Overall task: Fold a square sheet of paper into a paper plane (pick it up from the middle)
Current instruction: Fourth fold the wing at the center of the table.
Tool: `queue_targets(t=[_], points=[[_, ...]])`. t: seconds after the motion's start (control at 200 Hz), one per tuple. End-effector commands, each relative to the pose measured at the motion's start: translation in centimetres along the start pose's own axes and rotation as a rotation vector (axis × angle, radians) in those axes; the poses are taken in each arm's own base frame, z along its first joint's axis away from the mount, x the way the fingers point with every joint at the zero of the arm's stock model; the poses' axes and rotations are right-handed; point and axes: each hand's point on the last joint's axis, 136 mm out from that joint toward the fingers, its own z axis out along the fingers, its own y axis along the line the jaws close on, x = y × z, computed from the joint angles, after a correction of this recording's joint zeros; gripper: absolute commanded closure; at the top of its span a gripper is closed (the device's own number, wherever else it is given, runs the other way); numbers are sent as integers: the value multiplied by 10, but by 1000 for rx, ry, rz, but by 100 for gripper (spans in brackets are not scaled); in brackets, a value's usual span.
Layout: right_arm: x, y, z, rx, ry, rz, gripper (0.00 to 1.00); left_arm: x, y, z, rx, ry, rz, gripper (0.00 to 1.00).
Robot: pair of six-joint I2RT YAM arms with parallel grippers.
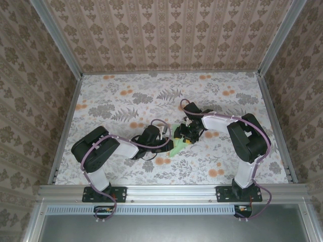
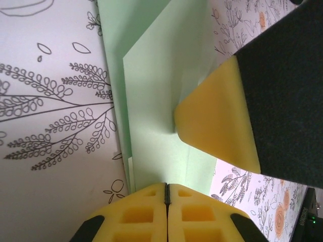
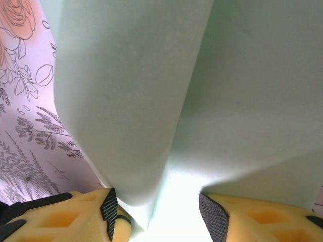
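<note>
The pale mint-green sheet of paper (image 1: 176, 146) lies partly folded on the floral table between my two grippers. In the left wrist view the paper (image 2: 156, 101) shows overlapping flat layers, and my left gripper (image 2: 167, 187) is shut with its yellow tips at the paper's near edge; nothing shows between them. One yellow finger (image 2: 217, 116) of the right gripper presses down on the paper. In the right wrist view the paper (image 3: 202, 75) curves up into a soft fold that runs between the fingers of my open right gripper (image 3: 160, 209). From above, the left gripper (image 1: 169, 135) and right gripper (image 1: 185, 134) nearly touch.
The floral tabletop (image 1: 126, 96) is boxed in by patterned walls on three sides, with metal frame posts (image 1: 55, 35) at the back corners. A metal rail (image 1: 171, 190) carrying both arm bases runs along the near edge. Purple cables loop along both arms.
</note>
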Motion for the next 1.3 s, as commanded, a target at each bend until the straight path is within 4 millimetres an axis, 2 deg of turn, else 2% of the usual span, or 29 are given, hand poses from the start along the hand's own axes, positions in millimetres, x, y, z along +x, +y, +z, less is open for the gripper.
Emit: queue_targets(t=[0.0,0.16,0.285,0.395,0.49,0.68,0.765,1.005,1.175,1.295], points=[[36,-92,42,332,102,65,44,8,20,2,-74,33,-54,95],[19,-40,10,165,29,11,42,16,27,1,-100,60,-63,96],[4,4,-32,31,-66,-63,41,21,32,0,-121,83,-69,97],[-2,26,-63,-64,-136,-109,41,23,34,-1,-132,96,-68,97],[-2,38,-75,-137,-174,-153,45,26,35,0,-132,108,-67,98],[1,58,-60,-265,-130,-229,74,28,36,-2,-108,133,-64,98],[1,63,-51,-296,-107,-251,82,29,36,-4,-98,143,-53,98],[2,61,-21,-305,-33,-258,87,30,35,-7,-93,167,-32,98],[-5,46,-4,-238,-26,-231,87,31,37,-7,-98,181,-42,99],[-10,36,1,-208,-36,-206,87,33,40,-8,-106,188,-48,99]])
